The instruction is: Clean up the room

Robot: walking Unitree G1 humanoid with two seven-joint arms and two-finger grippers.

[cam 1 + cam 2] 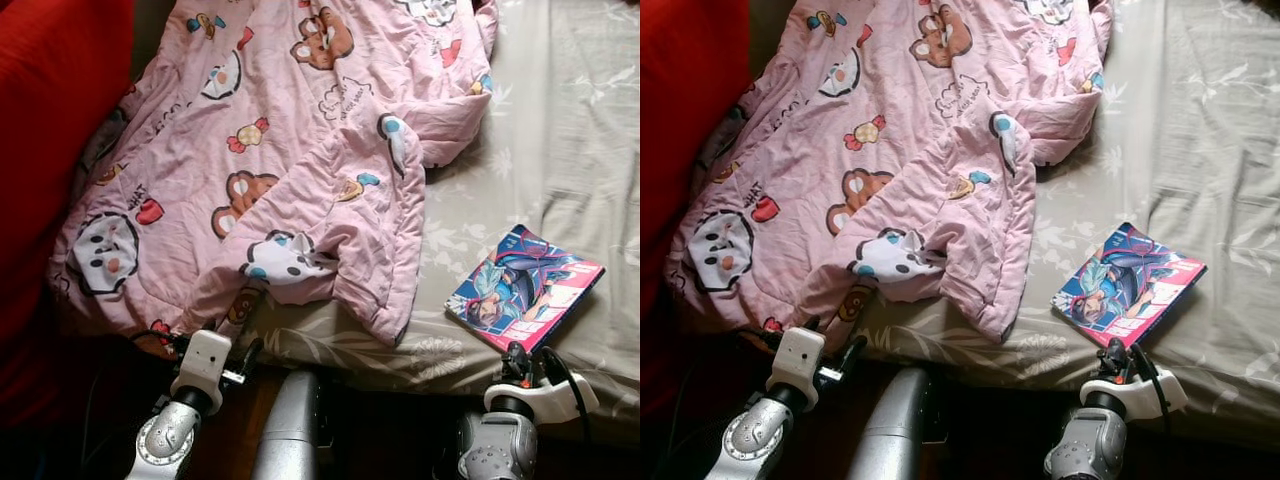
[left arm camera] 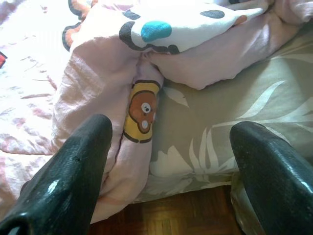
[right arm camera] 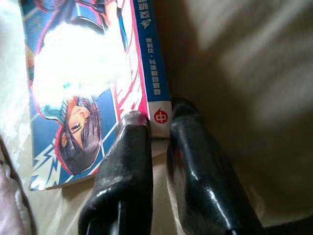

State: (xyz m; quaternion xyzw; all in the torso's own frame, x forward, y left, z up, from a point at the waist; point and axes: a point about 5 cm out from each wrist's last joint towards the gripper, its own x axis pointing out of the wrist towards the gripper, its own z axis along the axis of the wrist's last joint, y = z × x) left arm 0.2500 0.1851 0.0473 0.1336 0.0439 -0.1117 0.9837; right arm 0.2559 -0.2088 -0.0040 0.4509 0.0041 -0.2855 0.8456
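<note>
Red fabric (image 1: 55,130) down the left of the frame, maybe a cushion or a pillow, hard to tell which. Pink cartoon-print blanket (image 1: 270,150) next, crumpled from the top centre to the lower left, one folded flap (image 1: 375,285) hanging over the near edge of the bed. Left gripper (image 1: 250,352) at the lower left, just below that hem, black fingers (image 2: 68,181) spread wide apart with nothing between them, aimed at the bear-printed edge as if lined up to pinch the cloth and pull it straight; a guess only. Grey-beige leaf-patterned sheet (image 1: 570,130) bare on the right of the frame. Comic book (image 1: 525,285) lying flat on it at the lower right, near the bed's edge, spine side toward the robot. Right gripper (image 3: 157,122) at the lower right corner, fingers drawn close together about the near corner of the cover, one above and one at the spine; appears clamped on it, probably to lift it off the bed. Wooden floor (image 2: 181,215) below the mattress edge. Blanket flap close beside the book but not touching, so no obstacle to lifting straight up; thin corner grip likely to let the book droop or slip.
</note>
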